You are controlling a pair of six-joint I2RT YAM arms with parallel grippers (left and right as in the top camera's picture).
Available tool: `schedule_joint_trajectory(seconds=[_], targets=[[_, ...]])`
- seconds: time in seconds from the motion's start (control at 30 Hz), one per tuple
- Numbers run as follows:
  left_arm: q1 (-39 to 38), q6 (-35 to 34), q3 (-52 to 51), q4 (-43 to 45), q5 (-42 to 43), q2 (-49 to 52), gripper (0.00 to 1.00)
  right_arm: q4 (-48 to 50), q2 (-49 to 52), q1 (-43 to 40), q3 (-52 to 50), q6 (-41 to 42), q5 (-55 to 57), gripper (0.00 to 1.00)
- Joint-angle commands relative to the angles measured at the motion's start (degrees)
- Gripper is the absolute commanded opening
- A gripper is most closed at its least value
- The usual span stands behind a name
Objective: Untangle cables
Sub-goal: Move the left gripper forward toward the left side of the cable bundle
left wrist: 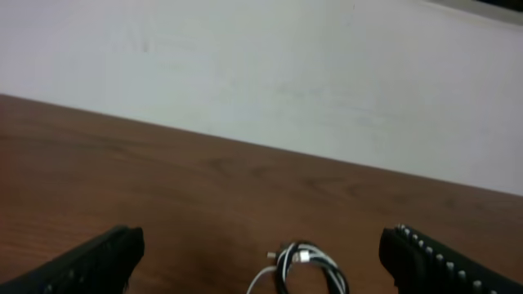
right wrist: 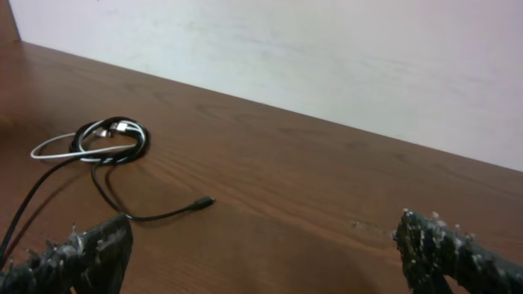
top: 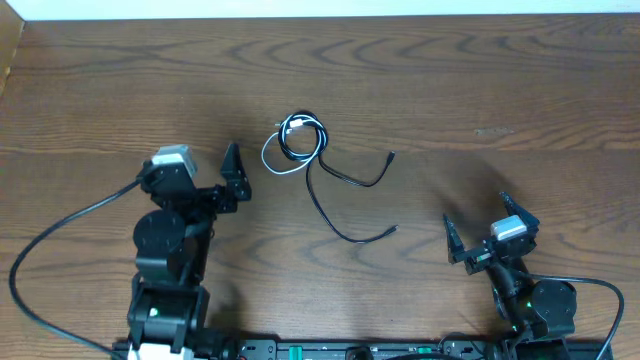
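The cables lie tangled on the wooden table: a black coil wound with a white looped cord, and two black tails ending in small plugs. My left gripper is open and empty, left of the tangle. In the left wrist view the coil lies ahead between the open fingers. My right gripper is open and empty, well to the right of the cables. The right wrist view shows the coil and one plug at the left.
Thick black robot wires run from the left arm and the right arm. A pale wall stands behind the table's far edge.
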Motion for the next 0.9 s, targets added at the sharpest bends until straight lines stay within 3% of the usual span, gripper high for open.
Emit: schedule_joint_trajectory(seconds=[0.0,0.87], targets=[[0.02,0.55,0.72,1.64,1.77,1.57,0.98,-0.28,0.04,-0.15,-0.07,0.61,0.68,0.99],[0.02,0.57,0.68,1.44,1.36,2.32,0.98,-0.28,0.04,-0.15,-0.07,0.61,0.68,0.99]])
